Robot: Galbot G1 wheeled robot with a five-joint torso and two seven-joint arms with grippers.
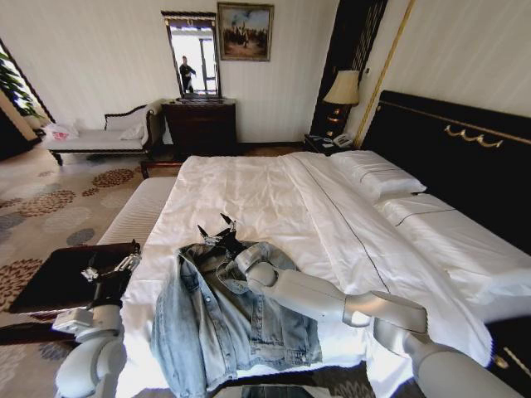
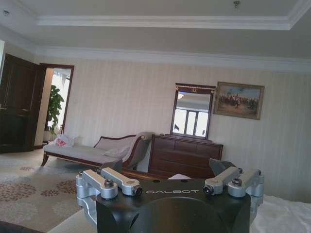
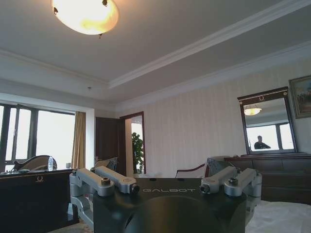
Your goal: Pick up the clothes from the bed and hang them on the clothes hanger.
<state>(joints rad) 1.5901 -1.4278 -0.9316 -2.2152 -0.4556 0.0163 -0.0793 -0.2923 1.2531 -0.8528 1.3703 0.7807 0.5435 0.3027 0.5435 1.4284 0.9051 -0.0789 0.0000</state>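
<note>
Light-blue denim jacket (image 1: 217,319), rumpled, collar up, on white bed (image 1: 274,199)

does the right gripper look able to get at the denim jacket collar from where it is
Probably yes. The right gripper sits open at the collar end of the denim jacket, which lies flat on the bed with nothing covering it. The left gripper is off to the side.

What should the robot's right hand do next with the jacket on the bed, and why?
Probably lower the right gripper onto the jacket at its collar. The gripper is open and sits just above the collar end, and the jacket lies spread flat on the bed, not yet held. The left gripper waits off the bed's side, open.
</note>
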